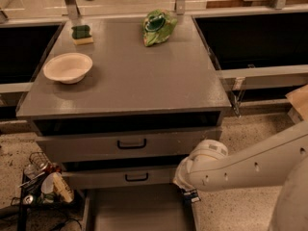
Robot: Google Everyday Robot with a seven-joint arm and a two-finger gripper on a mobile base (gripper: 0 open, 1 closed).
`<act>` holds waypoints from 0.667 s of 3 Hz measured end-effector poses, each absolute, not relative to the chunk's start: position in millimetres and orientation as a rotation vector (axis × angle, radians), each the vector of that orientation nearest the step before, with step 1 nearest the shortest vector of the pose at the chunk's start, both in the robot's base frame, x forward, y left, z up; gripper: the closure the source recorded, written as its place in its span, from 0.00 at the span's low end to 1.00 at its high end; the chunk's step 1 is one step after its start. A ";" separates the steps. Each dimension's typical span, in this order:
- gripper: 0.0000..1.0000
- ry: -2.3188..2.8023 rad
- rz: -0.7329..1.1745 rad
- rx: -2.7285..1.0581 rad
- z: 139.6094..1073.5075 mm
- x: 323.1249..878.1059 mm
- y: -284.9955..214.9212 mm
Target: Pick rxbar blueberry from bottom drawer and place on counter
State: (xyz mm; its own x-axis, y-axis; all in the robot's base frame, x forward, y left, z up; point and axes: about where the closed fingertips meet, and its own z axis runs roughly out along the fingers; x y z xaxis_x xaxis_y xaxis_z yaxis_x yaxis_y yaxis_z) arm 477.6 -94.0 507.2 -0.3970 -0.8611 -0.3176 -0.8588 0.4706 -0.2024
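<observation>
Bowl [67,67] sits left on the counter [144,81], green bag [158,27] at the back. Bottom drawer [134,211] is open below. Gripper [189,191] hangs at its right edge, can't tell if it's open or closed. The dark bit there is maybe the rxbar [192,198].

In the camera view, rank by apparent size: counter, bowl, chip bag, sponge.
1. Counter, by far.
2. Bowl.
3. Chip bag: near the bowl's size and farther back, so that pair is unsure.
4. Sponge, smallest.
The claw hangs low at the bottom drawer's right edge.
</observation>
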 end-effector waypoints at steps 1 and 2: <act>1.00 2.390 -0.027 -1.417 504.3 473.7 -112.0; 1.00 2.414 -0.073 -1.378 517.0 474.6 -130.9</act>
State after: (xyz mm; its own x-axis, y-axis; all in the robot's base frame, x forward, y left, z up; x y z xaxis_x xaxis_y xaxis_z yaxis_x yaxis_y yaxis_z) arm 474.6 -130.9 517.0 -0.4599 -0.8422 -0.2815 -0.8236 0.5231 -0.2194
